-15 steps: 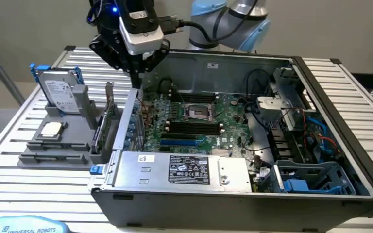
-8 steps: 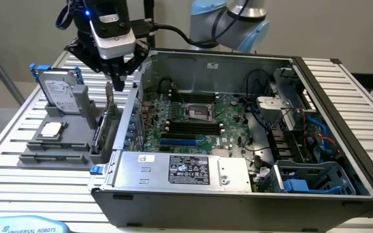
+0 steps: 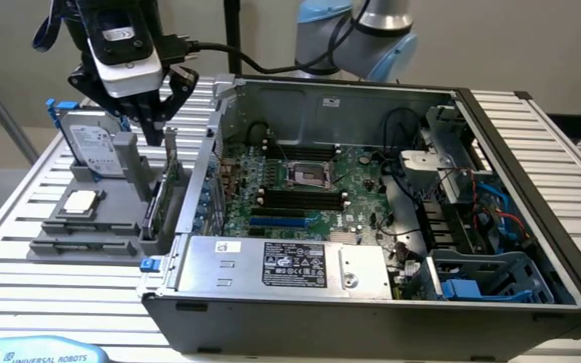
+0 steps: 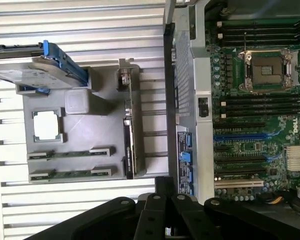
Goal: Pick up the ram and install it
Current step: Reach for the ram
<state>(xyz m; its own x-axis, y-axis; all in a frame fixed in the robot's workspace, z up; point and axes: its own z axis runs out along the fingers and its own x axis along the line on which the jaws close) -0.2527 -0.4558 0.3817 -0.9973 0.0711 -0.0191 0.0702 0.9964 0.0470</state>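
Observation:
Two ram sticks, thin and green, lie side by side in the slots of a grey holder; in the exterior view they sit at the holder's front. My gripper hangs above the holder's back end, next to the computer case's wall, with its black fingers shut and nothing between them. It is apart from the ram. Inside the open case, the black memory slots on the motherboard flank the processor socket.
The holder also carries a hard drive with blue clips, a square silver processor chip and an upright expansion card. The case wall rises between holder and motherboard. A power supply sits at the case's front.

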